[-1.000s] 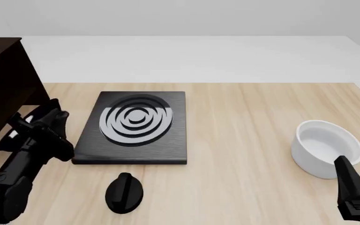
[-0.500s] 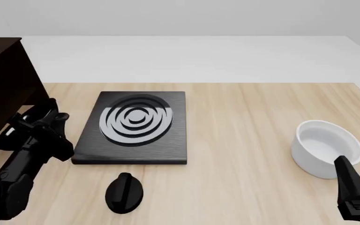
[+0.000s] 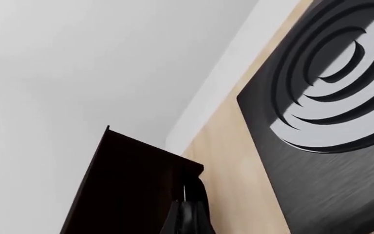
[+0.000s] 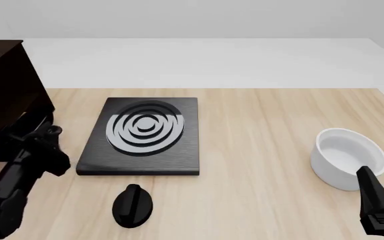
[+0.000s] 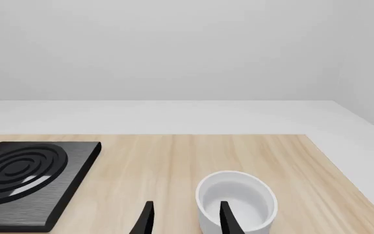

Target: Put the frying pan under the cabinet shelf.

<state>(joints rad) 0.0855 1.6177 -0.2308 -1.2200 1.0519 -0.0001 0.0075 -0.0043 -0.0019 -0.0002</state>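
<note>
The dark brown cabinet shelf stands at the table's far left and also shows in the left wrist view. My left gripper is right against its lower front. In the left wrist view its fingers are pressed close together on a thin black bar that looks like the frying pan's handle. The pan's round body is hidden by the arm and the cabinet. My right gripper is open and empty at the front right, its fingers apart just in front of the white bowl.
A flat black stove plate with rings lies left of centre. A small black knob sits in front of it. A white deep bowl stands at the right, also in the right wrist view.
My left gripper has moved left towards the cabinet. The light patches seen beside it earlier no longer show. The right arm has not moved.
</note>
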